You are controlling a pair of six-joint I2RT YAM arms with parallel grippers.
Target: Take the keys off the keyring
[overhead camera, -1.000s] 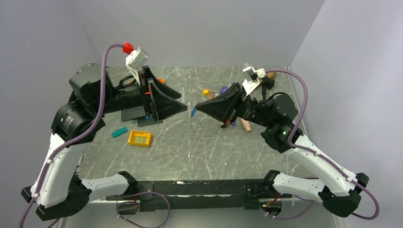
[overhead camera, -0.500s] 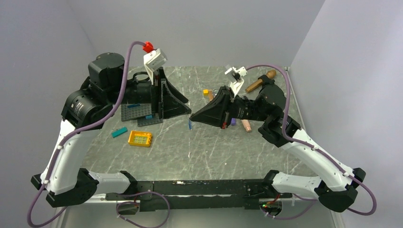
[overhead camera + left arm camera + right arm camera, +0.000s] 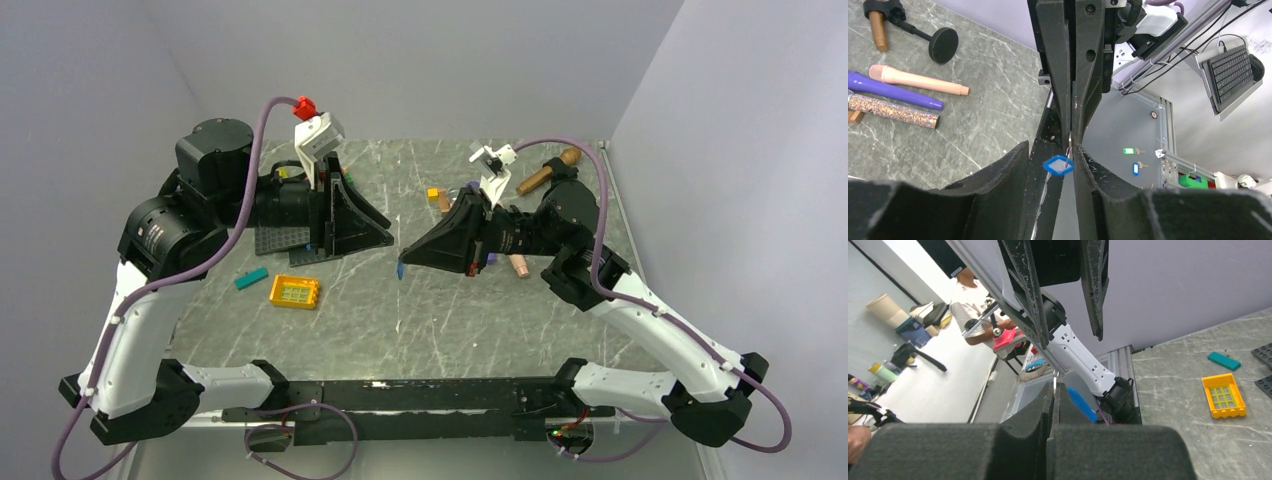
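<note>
Grey marble table [image 3: 440, 310]. L arm [image 3: 140, 310] and R arm [image 3: 650, 325] reach in twd each other, tips meeting above table centre. L jaws: partly open, narrow gap, a finger [image 3: 998, 185] on each side of the keyring [image 3: 1058, 165]; one finger right at its edge, the other apart. R jaws: pinched shut on a thin metal sliver [image 3: 1069, 146] poking out at the tips. Dark grey plates [image 3: 290, 240] lie far left under L arm. Yellow tray [image 3: 294, 292] sits nearer, teal bar [image 3: 251, 278] just left of it. Keyring is a small blue loop, off the table, hanging from the sliver just past R tips.
</note>
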